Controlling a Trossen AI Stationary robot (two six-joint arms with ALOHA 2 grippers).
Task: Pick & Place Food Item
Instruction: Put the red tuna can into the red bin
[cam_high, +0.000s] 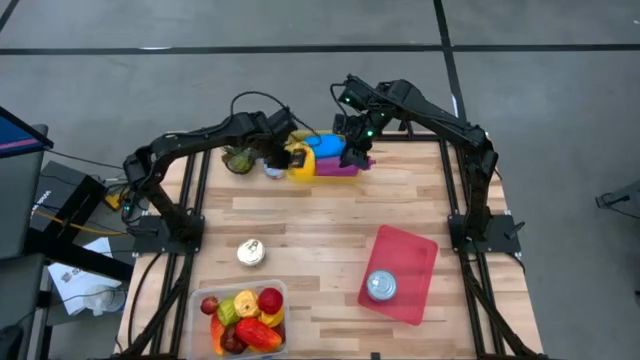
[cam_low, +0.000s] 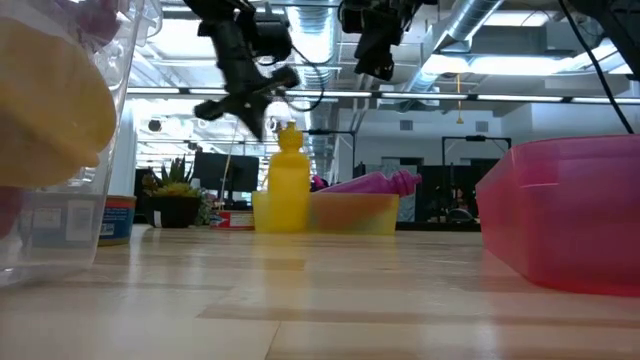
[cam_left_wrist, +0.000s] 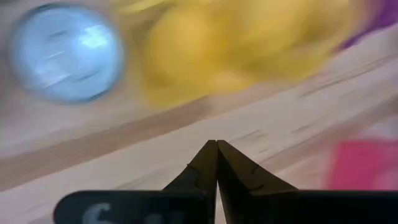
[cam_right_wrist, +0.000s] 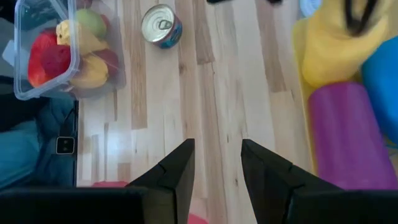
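Observation:
A yellow squeeze bottle (cam_high: 298, 160) stands upright at the table's far edge, in a yellow tray (cam_low: 350, 212) that also holds a purple item (cam_high: 340, 168) and a blue item (cam_high: 325, 147). My left gripper (cam_high: 277, 150) is shut and empty, up in the air just left of the bottle (cam_low: 287, 180); its wrist view shows the shut fingertips (cam_left_wrist: 216, 147) over bare wood. My right gripper (cam_high: 354, 153) is open and empty above the tray's right end; its fingers (cam_right_wrist: 214, 155) hang above the table beside the purple item (cam_right_wrist: 351, 137).
A clear tub of fruit (cam_high: 245, 315) sits at the near left edge, with a tin can (cam_high: 250, 252) beyond it. A red tray (cam_high: 400, 272) at the near right holds another can (cam_high: 381, 286). A third can (cam_left_wrist: 65, 53) and a small potted plant (cam_high: 238, 158) stand left of the bottle.

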